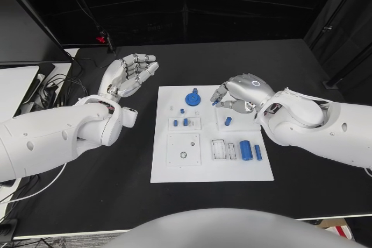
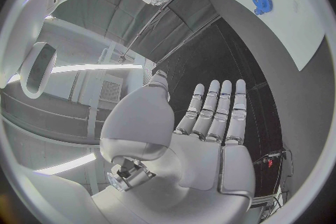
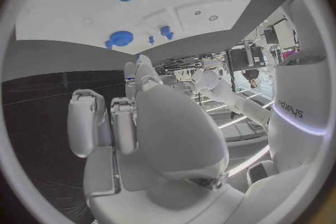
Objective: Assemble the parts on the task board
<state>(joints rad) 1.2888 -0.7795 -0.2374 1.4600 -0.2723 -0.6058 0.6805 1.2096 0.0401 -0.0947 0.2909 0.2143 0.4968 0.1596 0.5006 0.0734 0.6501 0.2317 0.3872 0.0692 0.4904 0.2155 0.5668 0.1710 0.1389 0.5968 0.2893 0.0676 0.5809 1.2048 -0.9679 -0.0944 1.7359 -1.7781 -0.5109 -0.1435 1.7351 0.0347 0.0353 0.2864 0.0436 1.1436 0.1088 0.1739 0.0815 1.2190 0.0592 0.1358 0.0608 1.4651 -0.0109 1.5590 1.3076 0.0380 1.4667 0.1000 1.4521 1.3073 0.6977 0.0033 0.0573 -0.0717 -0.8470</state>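
The small blue plastic parts lie scattered on the white rectangular task board point(image 1: 172, 170) in the middle of the black table point(image 1: 93, 189): a blue toothed gear point(image 1: 193, 99) near the board's far edge, a short blue peg point(image 1: 228, 120) nearer the middle, a larger blue cylinder point(image 1: 245, 150) with a slim blue bar point(image 1: 257, 152) just beside it toward the right side, and a few tiny blue pieces point(image 1: 181, 122) close to the square recessed pockets. All appear rigid, light and smooth-skinned, so they would likely slide or roll under a glancing touch; the gear is best taken by its rim or raised hub, the cylinder and peg across their round sides. The right hand point(image 1: 242, 93) hovers over the board's far right part, fingers curled in; a speck of blue shows at its fingertips point(image 3: 137, 74) in the right wrist view and again in the left wrist view, suggesting a small part pinched there, though its shape is too small to tell. The left hand point(image 1: 128, 74) is held off the board to its left, palm up, fingers straight and together, holding nothing. Whether the board's pockets already hold seated parts is hard to make out, and the right hand hides the board surface beneath it.
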